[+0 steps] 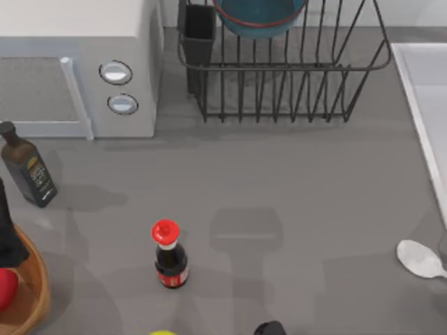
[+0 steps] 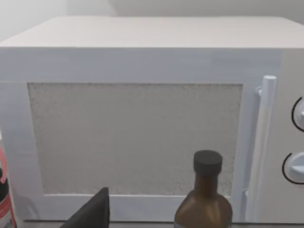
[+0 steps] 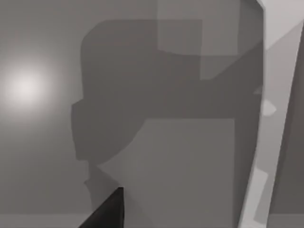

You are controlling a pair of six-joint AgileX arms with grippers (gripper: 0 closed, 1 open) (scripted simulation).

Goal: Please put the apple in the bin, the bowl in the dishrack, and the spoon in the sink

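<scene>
Over on the far side, your bowl [image 1: 260,15] is sitting in the dishrack [image 1: 279,70], blue with that reddish rim line, just right of the black cutlery cup [image 1: 199,31]. Down at the near left corner, the apple [image 1: 5,287] peeks in red at the edge of the frame, inside the wooden bin [image 1: 35,293]. A dark shape rises at the left edge above the bin, and you cannot tell from here whether your left claw is spread or closed, or whether it has hold of anything. The left wrist view looks straight at the white microwave [image 2: 142,118], with a dark finger tip [image 2: 92,213] low in the frame beside a brown bottle [image 2: 204,199].

Now the spoon [image 1: 419,259]: it shows white and glossy against the grey desk [image 1: 293,181] at the near right, bowl end toward the middle, just short of the pale sink [image 1: 429,98] running along the right edge. It is not in the basin. Your right claw's grip cannot be read either; the right wrist view gives one dark finger tip [image 3: 107,211] over shadowed desk, with a light rim slanting past.

Between them stands the red-capped sauce bottle [image 1: 170,255], well left of the spoon
</scene>
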